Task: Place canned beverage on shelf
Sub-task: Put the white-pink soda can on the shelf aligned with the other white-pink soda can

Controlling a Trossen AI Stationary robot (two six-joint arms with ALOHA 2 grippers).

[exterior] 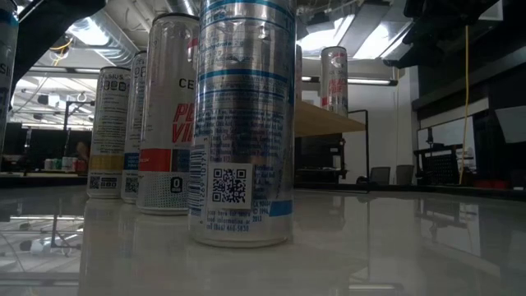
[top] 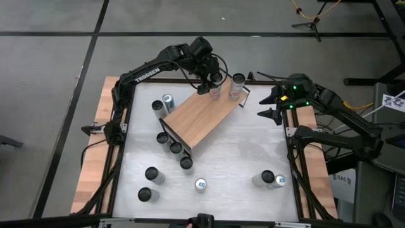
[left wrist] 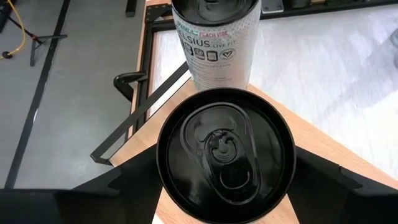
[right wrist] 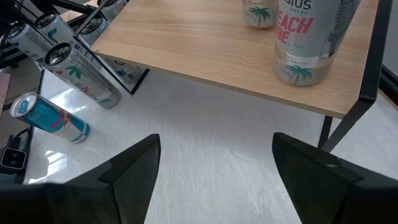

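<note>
The shelf [top: 204,117], a light wooden board on black frame ends, stands slantwise mid-table. My left gripper [top: 212,81] is at the board's far end, part open around a black-topped can [left wrist: 225,155]. A second, white can [top: 237,82] stands upright on the board beside it, also showing in the left wrist view [left wrist: 217,43]. My right gripper [top: 272,104] waits open and empty off the shelf's right end, and its own wrist view [right wrist: 214,168] shows white tabletop between its fingers. My left gripper has the can's upper side walls [left wrist: 166,163] between its two fingers, one on each side. The fingers come from above, pointing down. The can is upright, and the right wrist view shows its base [right wrist: 258,18] on the wooden board.
Several cans stand on the white table left of and in front of the shelf [top: 176,147], more near the front edge [top: 152,174], and two at the front right [top: 273,180]. A blue can [right wrist: 50,117] stands upright. The table [top: 240,158] is bare right of centre.
</note>
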